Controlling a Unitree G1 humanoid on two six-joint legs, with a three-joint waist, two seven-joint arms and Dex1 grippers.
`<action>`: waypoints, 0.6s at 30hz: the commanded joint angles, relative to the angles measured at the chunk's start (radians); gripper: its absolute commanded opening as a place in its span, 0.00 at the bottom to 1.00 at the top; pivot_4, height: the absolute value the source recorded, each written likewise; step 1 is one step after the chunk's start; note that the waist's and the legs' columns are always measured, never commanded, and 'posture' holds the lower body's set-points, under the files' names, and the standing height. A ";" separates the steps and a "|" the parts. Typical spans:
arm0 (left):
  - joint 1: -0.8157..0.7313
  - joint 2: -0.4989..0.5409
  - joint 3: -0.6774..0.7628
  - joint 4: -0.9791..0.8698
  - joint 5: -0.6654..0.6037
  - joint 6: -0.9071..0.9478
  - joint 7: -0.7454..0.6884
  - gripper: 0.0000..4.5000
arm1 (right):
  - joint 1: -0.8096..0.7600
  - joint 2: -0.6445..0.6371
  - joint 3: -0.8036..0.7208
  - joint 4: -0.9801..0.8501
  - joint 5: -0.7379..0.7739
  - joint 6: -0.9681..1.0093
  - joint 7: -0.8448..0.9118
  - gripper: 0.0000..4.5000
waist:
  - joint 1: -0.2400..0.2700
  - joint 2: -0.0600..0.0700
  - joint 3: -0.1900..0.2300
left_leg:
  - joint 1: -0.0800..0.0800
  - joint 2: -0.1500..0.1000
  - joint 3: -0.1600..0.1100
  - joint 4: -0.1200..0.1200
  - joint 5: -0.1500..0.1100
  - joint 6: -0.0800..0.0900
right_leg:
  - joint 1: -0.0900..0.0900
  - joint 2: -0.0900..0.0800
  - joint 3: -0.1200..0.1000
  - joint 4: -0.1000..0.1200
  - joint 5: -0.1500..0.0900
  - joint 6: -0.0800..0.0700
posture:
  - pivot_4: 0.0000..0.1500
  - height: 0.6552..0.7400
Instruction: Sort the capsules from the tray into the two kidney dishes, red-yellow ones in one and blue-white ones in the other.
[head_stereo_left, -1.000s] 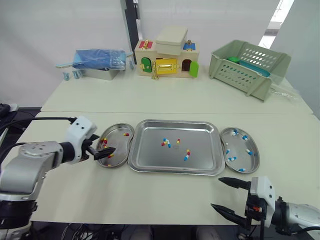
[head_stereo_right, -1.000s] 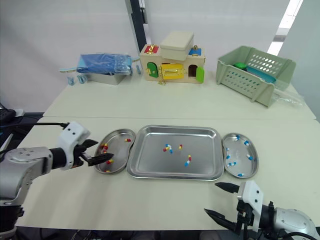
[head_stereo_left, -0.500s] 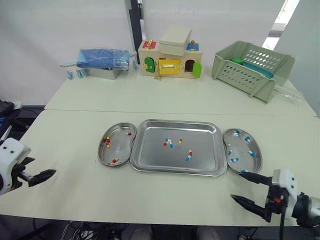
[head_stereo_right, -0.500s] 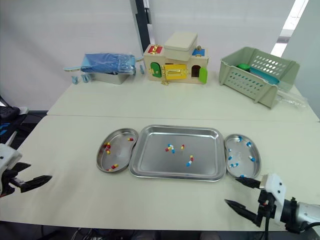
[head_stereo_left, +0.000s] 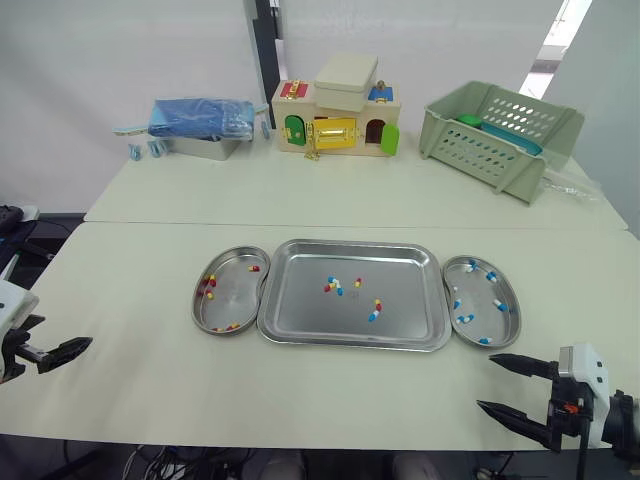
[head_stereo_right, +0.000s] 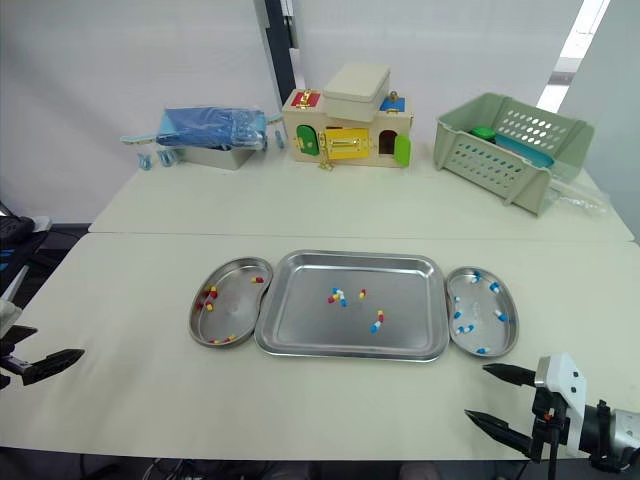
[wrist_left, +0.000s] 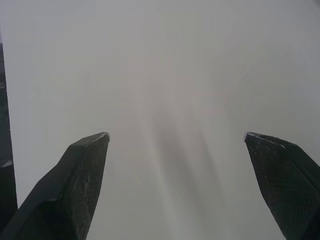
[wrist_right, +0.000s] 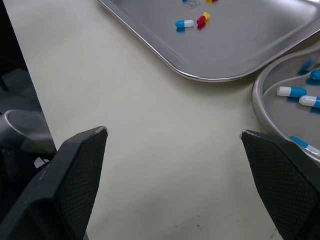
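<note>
A: Capsule positions?
B: A few mixed capsules (head_stereo_left: 333, 287) lie mid-tray (head_stereo_left: 300, 325). Red-yellow ones lie in the left kidney dish (head_stereo_left: 236, 290), blue-white ones in the right kidney dish (head_stereo_left: 478, 303).
A: Grippers?
B: Left gripper (wrist_left: 175, 134) is spread wide and empty, well apart from the dishes. Right gripper (wrist_right: 172, 131) is spread wide and empty, near the right dish.

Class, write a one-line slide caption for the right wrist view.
Open right gripper over the table, facing a corner of the tray and the kidney dish holding blue-white capsules.
</note>
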 joint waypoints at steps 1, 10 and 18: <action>-0.020 0.016 0.027 -0.011 -0.005 0.007 0.013 1.00 | 0.014 0.006 0.003 -0.012 -0.005 -0.031 0.015 1.00 | 0.000 0.000 0.000 | 0.000 0.000 0.000 0.000 0.000 0.000 | 0.000 0.000 0.000 0.000 0.000 0.000 | 1.00 1.00; -0.088 0.023 -0.039 -0.034 -0.015 0.027 0.012 1.00 | 0.058 0.019 0.041 -0.060 -0.043 -0.076 0.003 1.00 | 0.000 0.000 0.000 | 0.000 0.000 0.000 0.000 0.000 0.000 | 0.000 0.000 0.000 0.000 0.000 0.000 | 1.00 1.00; -0.169 -0.022 -0.168 -0.260 -0.117 0.050 -0.037 1.00 | 0.044 0.054 0.095 -0.163 -0.035 -0.041 -0.075 1.00 | 0.001 -0.001 0.000 | 0.000 0.000 0.000 0.000 0.000 0.000 | 0.000 0.000 0.000 0.000 0.000 0.000 | 1.00 1.00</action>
